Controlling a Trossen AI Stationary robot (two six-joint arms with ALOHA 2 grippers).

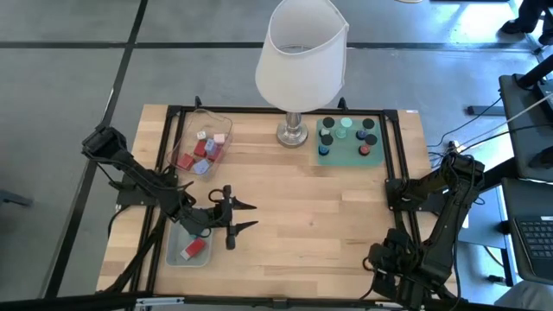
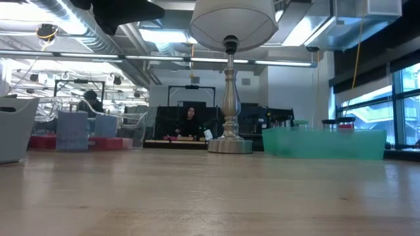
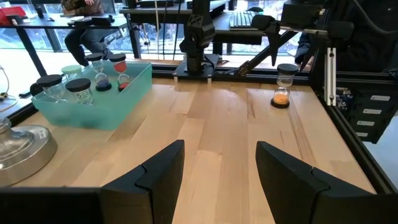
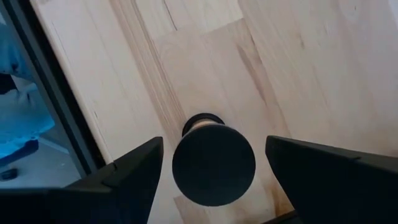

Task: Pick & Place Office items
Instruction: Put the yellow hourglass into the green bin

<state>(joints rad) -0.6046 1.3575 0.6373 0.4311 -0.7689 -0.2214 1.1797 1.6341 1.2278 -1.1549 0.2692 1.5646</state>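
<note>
A small sand timer point(image 3: 282, 87) with black caps and orange sand stands upright on the wooden table near its right edge. My right gripper point(image 4: 214, 146) hangs over it, pointing down and open. One finger stands on each side of the timer's black top cap point(image 4: 213, 165), with a gap on both sides. My left gripper point(image 1: 246, 216) is open and holds nothing. It sits level above the table's near left part, pointing toward the right edge. Several red and pink blocks point(image 1: 204, 151) lie in a clear tray point(image 1: 192, 130). One red block point(image 1: 195, 249) lies in the grey-blue bin point(image 1: 177, 255).
A white-shaded lamp point(image 1: 298, 60) stands at the far middle on its metal base point(image 1: 292, 132). Right of the lamp, a teal tray point(image 1: 348, 155) holds several more capped timers. A black frame rail point(image 1: 393, 147) runs around the table. The middle of the tabletop point(image 1: 311, 207) is bare wood.
</note>
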